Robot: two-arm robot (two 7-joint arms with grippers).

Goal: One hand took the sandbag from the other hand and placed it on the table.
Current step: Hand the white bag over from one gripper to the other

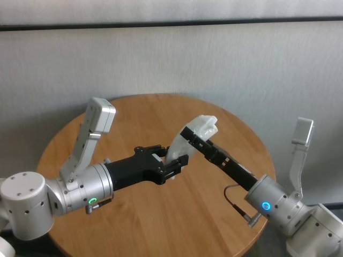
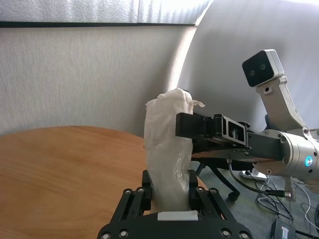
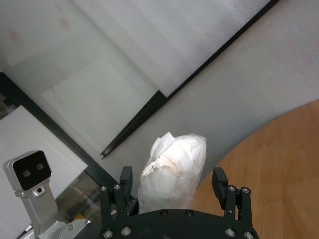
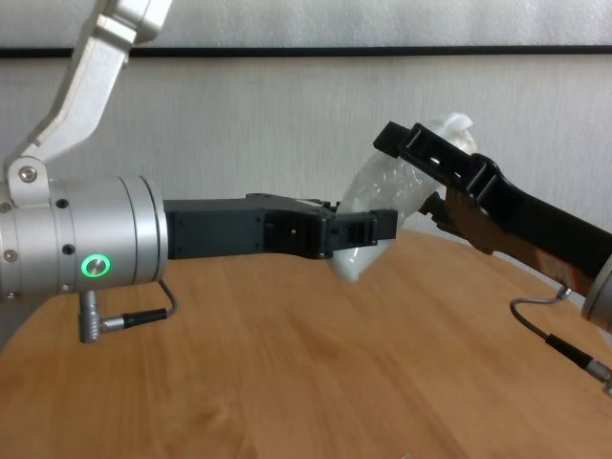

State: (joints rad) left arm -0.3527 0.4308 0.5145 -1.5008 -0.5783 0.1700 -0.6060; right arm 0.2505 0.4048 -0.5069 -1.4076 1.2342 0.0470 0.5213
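Note:
The white crinkled sandbag (image 1: 202,127) hangs in the air above the round wooden table (image 1: 161,225), tilted. My left gripper (image 1: 174,160), the one with the green ring, is shut on its lower end; the left wrist view shows both fingers (image 2: 147,188) pressed against the sandbag (image 2: 167,144). My right gripper (image 1: 195,135), the one with the blue ring, is open and straddles the upper part. In the right wrist view the sandbag (image 3: 174,169) stands between its fingers (image 3: 219,180), with a gap on one side. In the chest view the sandbag (image 4: 382,191) sits between both grippers.
The tabletop (image 4: 287,382) lies bare under both arms. Behind it is a grey wall. Each wrist camera mount sticks up, the left (image 1: 99,120) and the right (image 1: 301,136). Cables and a chair base lie on the floor past the table edge (image 2: 264,191).

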